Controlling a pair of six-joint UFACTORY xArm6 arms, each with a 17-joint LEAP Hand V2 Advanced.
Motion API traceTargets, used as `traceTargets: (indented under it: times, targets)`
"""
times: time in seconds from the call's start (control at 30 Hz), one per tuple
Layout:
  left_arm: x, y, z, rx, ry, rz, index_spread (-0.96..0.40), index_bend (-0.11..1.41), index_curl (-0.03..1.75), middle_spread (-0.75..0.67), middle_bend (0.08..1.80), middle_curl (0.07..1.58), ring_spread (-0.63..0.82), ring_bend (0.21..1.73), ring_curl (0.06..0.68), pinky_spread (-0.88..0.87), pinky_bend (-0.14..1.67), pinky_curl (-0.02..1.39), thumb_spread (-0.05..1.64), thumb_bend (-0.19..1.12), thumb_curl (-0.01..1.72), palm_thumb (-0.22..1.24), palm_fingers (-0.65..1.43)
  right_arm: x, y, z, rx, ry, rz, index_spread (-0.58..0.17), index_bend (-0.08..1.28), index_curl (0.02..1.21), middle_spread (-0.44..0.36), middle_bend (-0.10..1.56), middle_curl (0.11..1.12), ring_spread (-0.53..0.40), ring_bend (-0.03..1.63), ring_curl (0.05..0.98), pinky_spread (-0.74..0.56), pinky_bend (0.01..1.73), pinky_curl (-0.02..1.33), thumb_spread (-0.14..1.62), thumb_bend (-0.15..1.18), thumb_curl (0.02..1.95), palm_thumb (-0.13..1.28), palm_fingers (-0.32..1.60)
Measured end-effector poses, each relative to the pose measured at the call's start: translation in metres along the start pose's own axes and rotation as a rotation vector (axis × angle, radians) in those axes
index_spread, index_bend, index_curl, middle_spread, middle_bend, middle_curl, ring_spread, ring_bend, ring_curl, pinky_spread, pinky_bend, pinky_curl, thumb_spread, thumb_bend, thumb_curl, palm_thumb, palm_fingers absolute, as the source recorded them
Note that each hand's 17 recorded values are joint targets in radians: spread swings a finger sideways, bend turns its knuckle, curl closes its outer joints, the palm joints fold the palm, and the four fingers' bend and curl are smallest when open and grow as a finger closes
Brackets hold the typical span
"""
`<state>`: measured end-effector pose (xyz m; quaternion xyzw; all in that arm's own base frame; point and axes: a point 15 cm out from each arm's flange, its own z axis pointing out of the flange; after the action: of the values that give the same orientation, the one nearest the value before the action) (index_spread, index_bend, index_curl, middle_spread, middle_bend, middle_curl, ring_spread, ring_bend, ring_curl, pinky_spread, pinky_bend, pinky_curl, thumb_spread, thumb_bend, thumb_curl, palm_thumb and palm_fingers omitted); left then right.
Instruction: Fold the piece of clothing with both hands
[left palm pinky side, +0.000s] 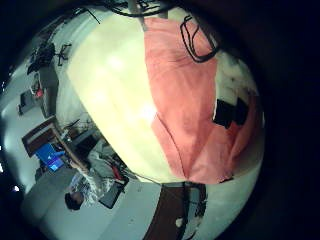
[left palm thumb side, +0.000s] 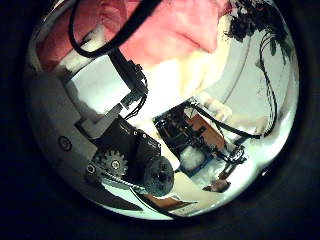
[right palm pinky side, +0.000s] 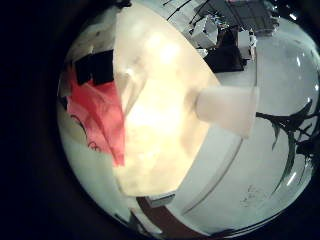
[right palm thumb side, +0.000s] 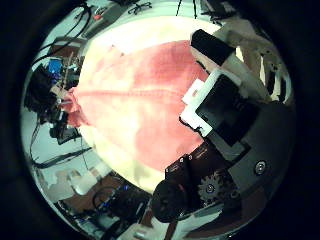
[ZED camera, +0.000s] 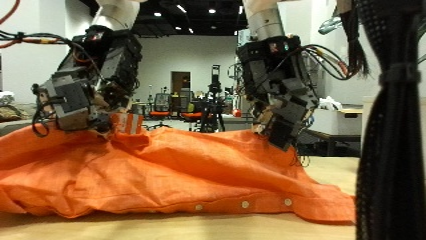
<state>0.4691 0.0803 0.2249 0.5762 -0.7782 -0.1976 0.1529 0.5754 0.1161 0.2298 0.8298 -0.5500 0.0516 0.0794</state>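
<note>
Orange garment (ZED camera: 173, 175) spread on table (ZED camera: 333, 175); left hand (ZED camera: 87, 95) pinching raised fold, right hand (ZED camera: 280, 95) also gripping the cloth.

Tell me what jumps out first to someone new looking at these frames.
The orange garment dominates: it lies rumpled across the pale table, buttoned edge toward the camera. Both arms hang down over it: the left robot hand sits at a raised tuft of cloth at the garment's far edge, and the right robot hand reaches down to the fabric near its other end. The right thumb side palm view shows the cloth spread out below that palm.
</note>
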Motion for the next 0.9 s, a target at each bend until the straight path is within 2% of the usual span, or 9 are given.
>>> traceTargets:
  times: [0.2,0.27,0.33,0.4,0.43,0.57,0.67,0.8,0.9]
  targets:
    - [-0.006,-0.032,0.01,0.059,0.07,-0.017,-0.44,0.18,1.46,-0.61,0.76,1.09,-0.48,1.09,0.505,-0.65,0.86,0.63,0.95,-0.02,0.63,0.77,0.56,0.017,-0.028,0.028,0.071,-0.001,0.059,-0.248,1.09,0.78,-0.148,1.28,0.8,-0.215,1.35,0.722,-0.25,1.24,0.84,1.18,-0.04,0.7,0.91,1.09]
    - [-0.009,-0.037,0.01,0.072,0.068,-0.021,-0.42,0.13,1.37,-0.56,0.6,1.04,-0.46,1.1,0.509,-0.63,0.88,0.65,0.96,-0.03,0.62,0.76,0.38,0.022,-0.038,0.028,0.11,0.0,0.076,-0.262,1.04,0.76,-0.149,1.24,0.78,-0.22,1.34,0.712,-0.26,1.23,0.83,1.24,-0.03,0.65,0.85,1.07]
    - [-0.011,-0.04,0.009,0.09,0.065,-0.027,-0.37,0.09,1.28,-0.48,0.48,1.0,-0.41,1.09,0.512,-0.6,0.91,0.67,0.96,-0.03,0.61,0.75,0.22,0.032,-0.047,0.026,0.155,0.003,0.095,-0.284,0.91,0.75,-0.153,1.19,0.76,-0.232,1.33,0.697,-0.3,1.23,0.81,1.3,-0.02,0.61,0.81,0.99]
    - [-0.015,-0.037,0.006,0.1,0.071,-0.039,-0.3,0.1,1.18,-0.33,0.34,0.93,-0.27,0.99,0.492,-0.48,0.86,0.67,0.97,-0.03,0.59,0.73,-0.06,0.045,-0.055,0.015,0.208,0.006,0.118,-0.309,0.75,0.72,-0.167,1.14,0.74,-0.245,1.34,0.685,-0.34,1.24,0.79,1.35,-0.01,0.57,0.79,0.91]
    - [-0.016,-0.037,0.005,0.106,0.076,-0.043,-0.24,0.11,1.11,-0.23,0.28,0.87,-0.18,0.92,0.453,-0.38,0.8,0.65,0.98,-0.03,0.58,0.72,-0.1,0.048,-0.056,0.011,0.222,0.004,0.124,-0.326,0.58,0.68,-0.176,1.09,0.72,-0.258,1.37,0.678,-0.4,1.23,0.77,1.38,-0.01,0.53,0.77,0.77]
    - [-0.019,-0.033,-0.013,0.174,0.11,-0.062,-0.09,0.12,0.95,0.02,0.17,0.74,0.07,0.78,0.379,-0.1,0.63,0.58,1.02,-0.03,0.56,0.69,-0.17,0.08,-0.058,-0.036,0.337,0.001,0.177,-0.386,0.36,0.59,-0.189,1.01,0.68,-0.283,1.34,0.626,-0.51,1.18,0.69,1.44,-0.01,0.47,0.75,0.71]
    - [-0.028,-0.023,-0.032,0.239,0.128,-0.083,0.01,0.11,0.82,0.19,0.14,0.64,0.22,0.7,0.336,0.11,0.55,0.52,1.04,-0.03,0.54,0.68,-0.16,0.097,-0.042,-0.058,0.364,0.008,0.204,-0.422,0.33,0.57,-0.196,0.93,0.66,-0.3,1.28,0.587,-0.56,1.13,0.64,1.46,0.0,0.44,0.74,0.68]
    - [-0.033,-0.001,-0.05,0.274,0.142,-0.087,0.09,0.13,0.68,0.31,0.14,0.54,0.35,0.63,0.298,0.3,0.49,0.47,1.05,-0.02,0.52,0.67,-0.14,0.11,-0.007,-0.09,0.389,0.022,0.213,-0.447,0.34,0.57,-0.214,0.88,0.64,-0.324,1.2,0.541,-0.55,1.03,0.59,1.47,-0.01,0.39,0.73,0.65]
    - [-0.031,0.02,-0.056,0.272,0.148,-0.072,0.13,0.14,0.6,0.36,0.14,0.46,0.42,0.59,0.275,0.4,0.45,0.42,1.06,-0.03,0.5,0.65,-0.13,0.107,0.026,-0.098,0.36,0.027,0.179,-0.465,0.42,0.6,-0.232,0.82,0.62,-0.322,1.07,0.503,-0.47,0.9,0.56,1.42,-0.03,0.35,0.64,0.43]
